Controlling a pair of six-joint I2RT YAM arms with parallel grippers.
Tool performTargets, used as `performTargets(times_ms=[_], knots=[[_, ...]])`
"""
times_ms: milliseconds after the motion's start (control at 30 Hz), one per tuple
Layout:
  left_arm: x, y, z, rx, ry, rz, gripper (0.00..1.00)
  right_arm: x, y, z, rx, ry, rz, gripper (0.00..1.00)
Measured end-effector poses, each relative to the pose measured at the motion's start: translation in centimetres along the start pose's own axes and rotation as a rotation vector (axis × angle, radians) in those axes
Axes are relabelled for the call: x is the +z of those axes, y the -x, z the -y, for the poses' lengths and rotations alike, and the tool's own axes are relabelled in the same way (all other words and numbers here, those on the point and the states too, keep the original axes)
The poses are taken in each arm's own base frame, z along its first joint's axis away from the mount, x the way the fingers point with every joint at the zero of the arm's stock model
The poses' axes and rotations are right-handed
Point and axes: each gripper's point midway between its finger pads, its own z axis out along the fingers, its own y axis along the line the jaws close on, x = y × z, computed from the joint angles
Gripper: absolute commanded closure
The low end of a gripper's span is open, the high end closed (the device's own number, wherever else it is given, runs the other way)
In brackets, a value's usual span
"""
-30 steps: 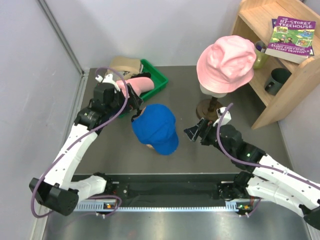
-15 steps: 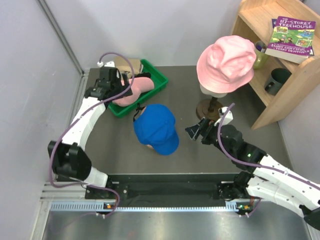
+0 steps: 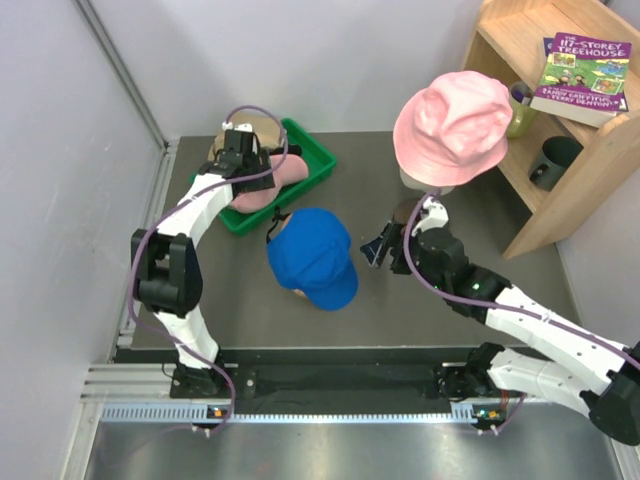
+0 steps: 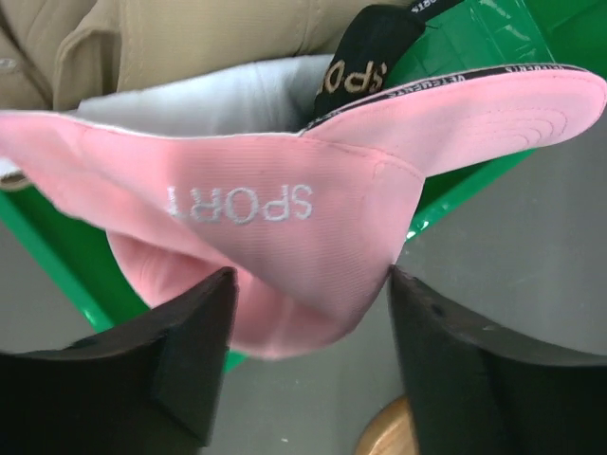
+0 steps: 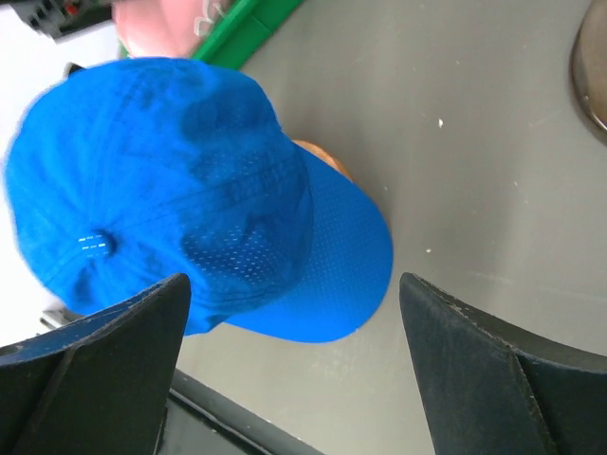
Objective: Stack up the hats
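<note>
The left gripper (image 4: 311, 289) is hanging over the green bin (image 3: 312, 160) in the upper left of the overhead view. Its jaws are standing apart on either side of the pink cap (image 4: 285, 218), the one with SPORT stitched in white across the crown. The fabric between the fingers (image 4: 180, 360) is sitting round and unpinched, so the gripper is open and straddling the crown without clamping it. The pink cap is lying on top of the pile in the bin, with its peak reaching toward the upper right of the left wrist frame. Beneath it, a white cap (image 4: 209, 95), a tan cap (image 4: 190, 28) and a black cap (image 4: 365, 57) with gold lettering on its strap are showing.

In the middle of the table (image 3: 380, 310), the blue cap (image 3: 312, 255) is sitting with its peak pointing to the lower right. In the right wrist view, something wooden is peeking out from under it. The right gripper (image 3: 383, 247) is hovering just beside it on the right. Its jaws are spread wide and facing the cap without touching it.

At the upper right, a pink bucket hat (image 3: 452, 125) is sitting on the cream mannequin head (image 3: 425, 180), next to a wooden shelf (image 3: 570, 190).
</note>
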Motion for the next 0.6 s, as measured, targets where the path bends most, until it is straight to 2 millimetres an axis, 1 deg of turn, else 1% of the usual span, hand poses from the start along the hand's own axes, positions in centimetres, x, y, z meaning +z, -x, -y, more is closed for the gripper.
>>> performTargets(times_ms=[33,100,133,233,267,367,433,500,600], knots=[[0.3,0.1,0.0,0.003,0.002,-0.001,0.48,0.3,0.0,0.0,-0.004,0.000,-0.005,0.09],[0.6,0.3,0.1,0.005,0.002,0.000,0.60,0.7,0.0,0.1,-0.015,-0.005,-0.015,0.09],[0.6,0.4,0.1,0.008,0.001,0.002,0.71,0.8,0.1,0.1,-0.020,-0.004,-0.017,0.09],[0.5,0.9,0.1,0.007,0.006,0.014,0.88,1.1,0.6,-0.1,-0.025,-0.001,-0.014,0.09],[0.4,0.9,0.0,0.009,0.010,0.011,0.99,1.2,0.9,-0.2,-0.028,-0.001,-0.011,0.09],[0.0,0.8,-0.1,0.006,0.019,0.003,1.00,1.5,1.4,-0.4,-0.033,0.002,-0.005,0.09],[-0.6,0.8,-0.3,0.008,0.022,-0.003,1.00,1.6,1.7,-0.7,-0.041,0.005,-0.004,0.09],[-1.8,1.0,-0.4,0.008,0.022,-0.002,1.00,1.6,2.1,-1.0,-0.050,0.013,0.002,0.09],[-4.2,1.8,-0.4,0.005,0.013,0.020,1.00,1.5,3.3,-2.0,-0.078,0.028,0.018,0.09]])
